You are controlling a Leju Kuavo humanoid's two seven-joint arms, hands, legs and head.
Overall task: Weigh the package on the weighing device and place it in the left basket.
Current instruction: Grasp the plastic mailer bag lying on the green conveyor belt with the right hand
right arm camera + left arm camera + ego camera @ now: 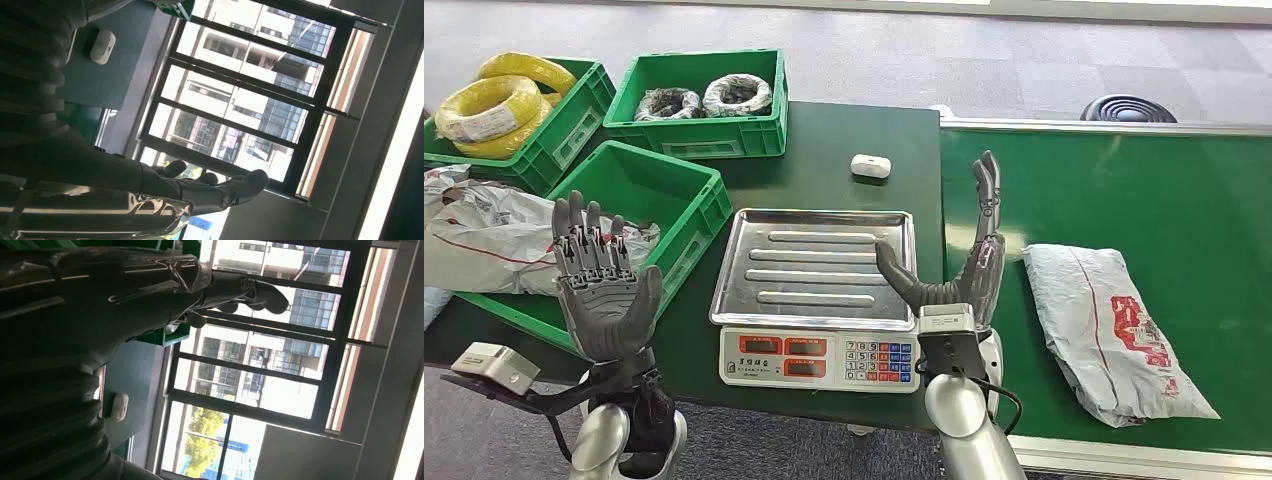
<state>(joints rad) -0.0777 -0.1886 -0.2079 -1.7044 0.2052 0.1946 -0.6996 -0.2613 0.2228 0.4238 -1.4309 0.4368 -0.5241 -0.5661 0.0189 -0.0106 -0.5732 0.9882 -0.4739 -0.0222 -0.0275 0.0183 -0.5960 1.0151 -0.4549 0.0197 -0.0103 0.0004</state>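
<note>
**Q:** How do the two hands stand?

**A:** The left hand [606,290] is raised upright, palm facing the camera, fingers spread and straight, holding nothing; it stands in front of the near green basket [686,187]. The right hand [954,270] is also raised and empty, thumb splayed toward the scale tray [814,268], fingers extended upward and apart, at the seam between the green surface [824,160] and the conveyor belt [1184,200]. In the wrist views each hand appears as a dark silhouette against bright windows, left [150,285] and right [190,192], fingers outstretched and touching nothing.

**Q:** Where is the package?

**A:** The grey package [1114,325] with red print lies flat on the conveyor belt, to the right of the right hand and apart from it. The weighing scale [819,358] sits between the two hands; its steel tray carries nothing.

**Q:** What else surrounds them?

**A:** A small white case [870,165] lies on the surface beyond the scale. Two further green crates sit behind: one with yellow coils [494,100], one with dark coils [704,97]. More grey bags [484,235] lie at the far left, partly inside the near basket.

**Q:** What is hard to read?

**A:** The left hand hides part of the near basket's contents and front wall. The scale's displays are too small to read. Backlighting leaves the wrist views' hand surfaces almost featureless.
</note>
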